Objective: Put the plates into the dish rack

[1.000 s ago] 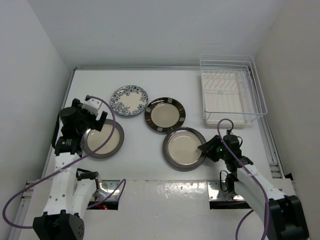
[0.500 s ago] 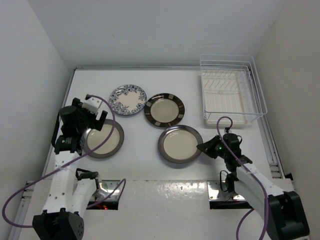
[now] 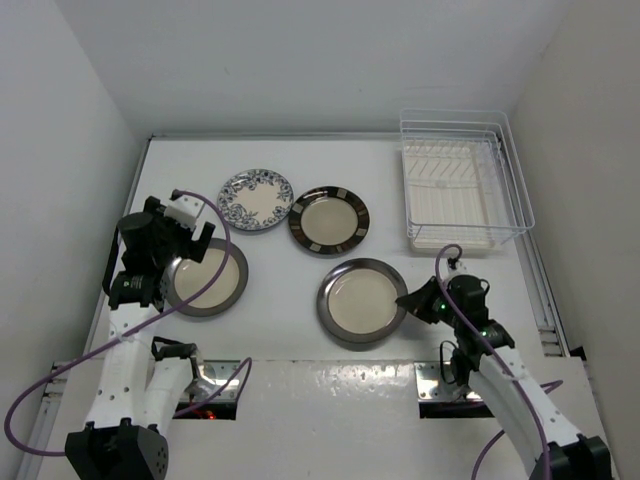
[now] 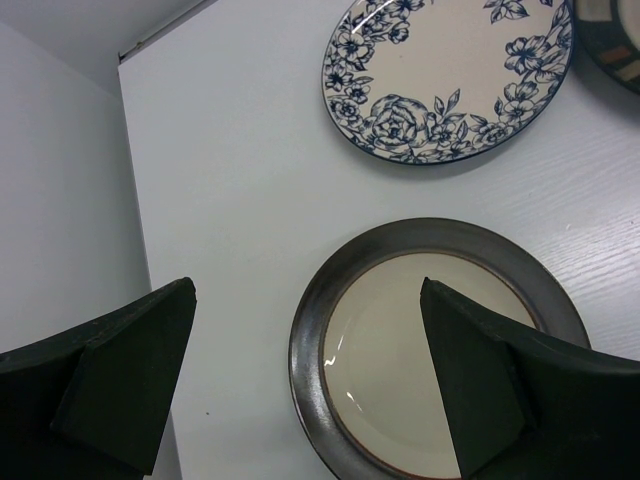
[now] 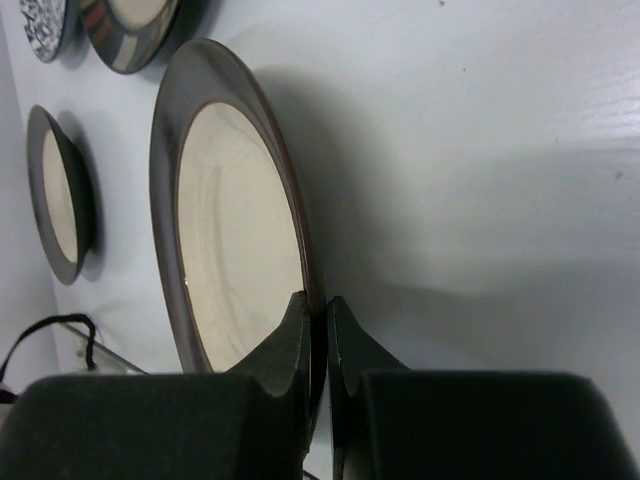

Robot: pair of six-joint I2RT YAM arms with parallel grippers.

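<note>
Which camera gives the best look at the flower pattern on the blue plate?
The left wrist view: the blue floral plate is large there, petals and leaves sharp, only its top edge cut off. The top external view shows the plate whole but small. The right wrist view catches only a sliver in its top-left corner.

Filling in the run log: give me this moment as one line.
right gripper: shut on rim of centre plate | left gripper: open above left plate | dish rack: no plates yet
</note>
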